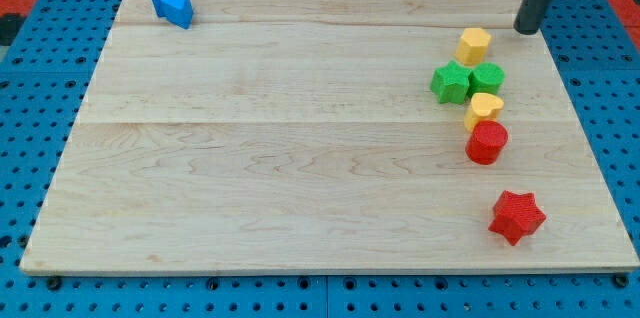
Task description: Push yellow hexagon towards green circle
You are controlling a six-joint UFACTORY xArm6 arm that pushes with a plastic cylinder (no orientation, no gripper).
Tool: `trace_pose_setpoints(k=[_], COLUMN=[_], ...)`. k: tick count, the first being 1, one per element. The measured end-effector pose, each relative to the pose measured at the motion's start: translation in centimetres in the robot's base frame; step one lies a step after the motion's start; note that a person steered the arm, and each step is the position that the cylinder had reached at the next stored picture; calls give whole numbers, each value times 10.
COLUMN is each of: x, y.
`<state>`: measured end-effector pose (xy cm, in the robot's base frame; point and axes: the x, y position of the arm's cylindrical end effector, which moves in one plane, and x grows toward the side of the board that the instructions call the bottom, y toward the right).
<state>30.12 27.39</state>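
Note:
The yellow hexagon (474,45) sits near the board's right side, toward the view's top. The green circle (488,79) lies just below it, a small gap apart, touching a green star (451,82) on its left. My tip (526,29) is on the board to the upper right of the yellow hexagon, a short way off and not touching it. The dark rod rises out of the view's top.
A yellow heart (484,109) sits just below the green circle, with a red circle (487,143) under it. A red star (517,217) lies at the lower right. Two blue blocks (172,3) sit at the top left corner. The wooden board (300,158) lies on a blue pegboard.

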Motion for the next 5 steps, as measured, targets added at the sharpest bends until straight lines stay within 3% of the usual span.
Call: trace_pose_setpoints(k=[1,2,3,4,5], x=[15,-14,-2,-28,18], y=[-30,-127,-181,-88,-53])
